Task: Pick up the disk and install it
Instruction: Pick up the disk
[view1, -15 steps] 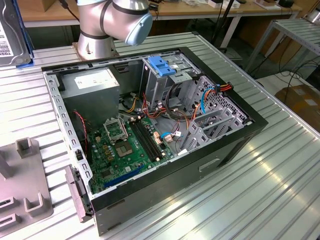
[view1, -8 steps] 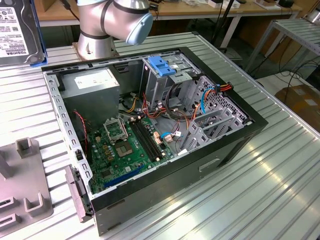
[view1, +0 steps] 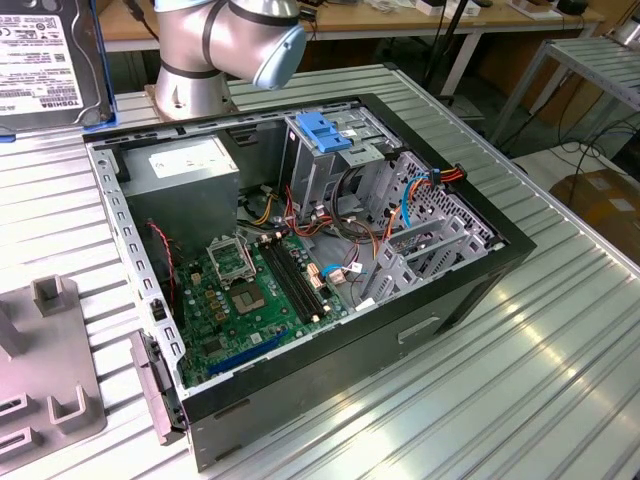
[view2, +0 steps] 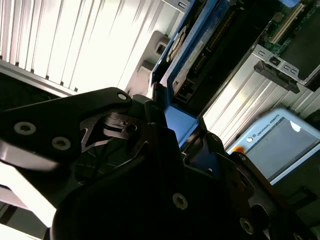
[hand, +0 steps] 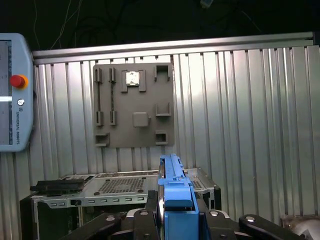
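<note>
My claw (hand: 177, 216) grips the blue-railed grey metal disk (view1: 40, 55), aloft at ten o'clock of the open black computer case (view1: 480, 270): transport step, insertion likely demanding alignment with the metal drive cage (view1: 305, 175).

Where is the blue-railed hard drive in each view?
Exterior view: grey metal disk in blue plastic carrier, upper corner on the exterior view's left.
Second wrist view: disk edge-on between the jaws.
First wrist view: its blue edge between the jaws.
Shared landmark: open black computer case.
</note>
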